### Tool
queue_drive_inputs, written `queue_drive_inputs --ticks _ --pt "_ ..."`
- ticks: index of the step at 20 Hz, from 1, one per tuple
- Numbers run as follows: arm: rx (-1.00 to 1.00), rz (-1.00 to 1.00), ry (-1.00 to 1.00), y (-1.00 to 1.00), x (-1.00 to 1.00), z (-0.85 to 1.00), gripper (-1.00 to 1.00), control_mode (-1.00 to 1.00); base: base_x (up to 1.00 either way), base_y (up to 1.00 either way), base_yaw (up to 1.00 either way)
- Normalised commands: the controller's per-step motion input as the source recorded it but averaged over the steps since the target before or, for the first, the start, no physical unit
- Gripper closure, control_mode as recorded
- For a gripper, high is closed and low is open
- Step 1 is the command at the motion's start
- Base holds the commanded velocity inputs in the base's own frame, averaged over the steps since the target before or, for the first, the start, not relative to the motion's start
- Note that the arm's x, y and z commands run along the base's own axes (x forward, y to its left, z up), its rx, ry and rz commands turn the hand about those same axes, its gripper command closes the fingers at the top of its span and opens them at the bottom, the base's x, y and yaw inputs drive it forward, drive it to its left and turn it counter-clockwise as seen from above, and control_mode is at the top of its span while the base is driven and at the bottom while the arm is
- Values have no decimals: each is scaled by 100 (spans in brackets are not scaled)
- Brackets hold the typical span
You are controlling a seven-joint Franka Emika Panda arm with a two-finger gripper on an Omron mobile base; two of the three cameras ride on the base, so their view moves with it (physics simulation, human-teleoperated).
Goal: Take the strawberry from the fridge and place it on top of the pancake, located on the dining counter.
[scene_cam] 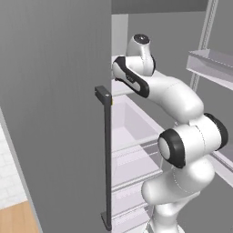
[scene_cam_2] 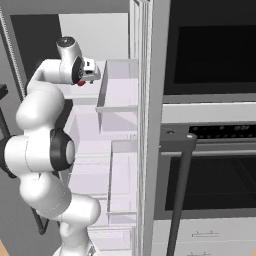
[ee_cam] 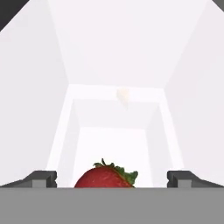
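Observation:
The strawberry (ee_cam: 105,177), dark red with a green leafy top, lies on a white shelf inside the fridge (scene_cam: 54,113). In the hand view it sits low in the middle, between the two finger tips of my gripper (ee_cam: 111,178). The jaws stand wide open, apart from the fruit on both sides. From the right base view the strawberry (scene_cam_2: 80,83) is a small red spot just under my hand on an upper shelf. The pancake and the dining counter are out of view.
The fridge's left door with its dark bar handle (scene_cam: 107,154) stands beside the arm. The open right door's white bins (scene_cam_2: 117,82) are close on the right. Past that door is the black-fronted wall oven (scene_cam_2: 215,175). White drawers (scene_cam: 132,150) lie below.

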Motion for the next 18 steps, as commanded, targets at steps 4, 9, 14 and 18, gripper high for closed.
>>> queue_drive_inputs --ticks 4,9,14,18 --pt "0 0 0 0 5 -14 -100 -100 0 0 0" --pt "0 0 0 0 0 -31 100 -100 0 0 0" --pt "0 0 0 0 0 -29 100 -100 0 0 0" --pt "0 0 -2 -17 -4 -13 100 -100 0 0 0"
